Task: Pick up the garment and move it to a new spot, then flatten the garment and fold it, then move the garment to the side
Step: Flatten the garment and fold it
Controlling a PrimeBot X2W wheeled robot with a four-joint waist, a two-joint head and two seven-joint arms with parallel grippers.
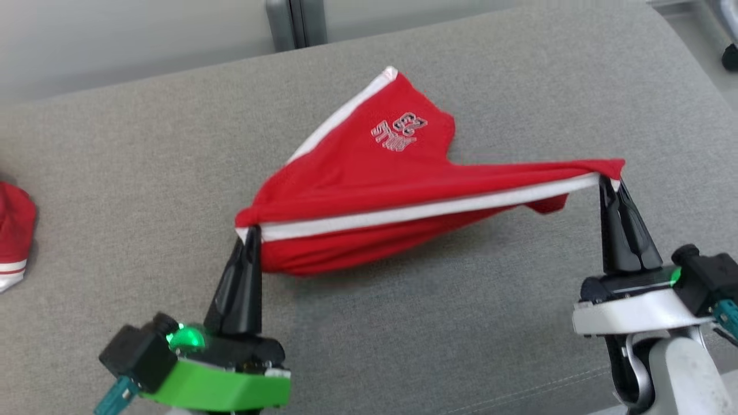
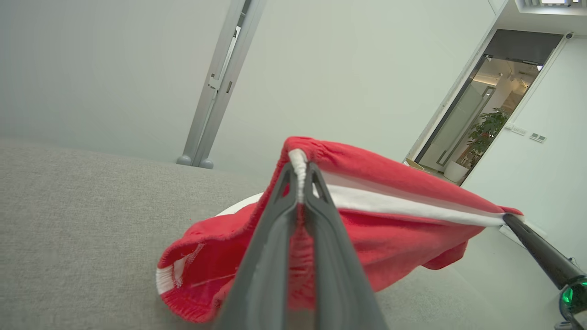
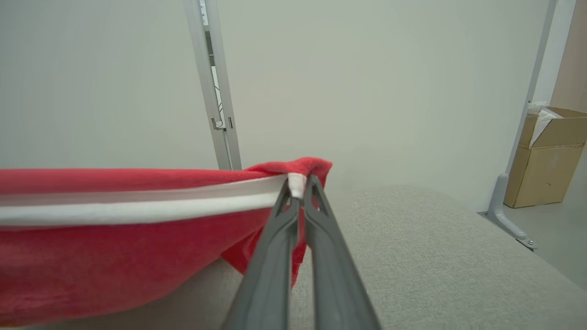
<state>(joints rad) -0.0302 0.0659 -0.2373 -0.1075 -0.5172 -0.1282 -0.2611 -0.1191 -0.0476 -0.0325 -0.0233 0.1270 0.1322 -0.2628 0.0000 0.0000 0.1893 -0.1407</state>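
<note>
The red garment (image 1: 369,190), shorts with white stripes, hangs stretched between the two grippers. Its far part rests on the grey cushion (image 1: 115,173) toward 12 o'clock. The left gripper (image 1: 249,233) has its jaws clamped on the corner at the garment's 7 o'clock, and the right gripper (image 1: 605,181) is pinched on the opposite corner at 3 o'clock. The cloth looks light, soft and limp, sagging in the middle, so the gathered, striped edges seem the surest places to hold. There is one garment in hand, two grippers, and one red-and-white piece (image 1: 12,233) at 9 o'clock, possibly a second garment.
</note>
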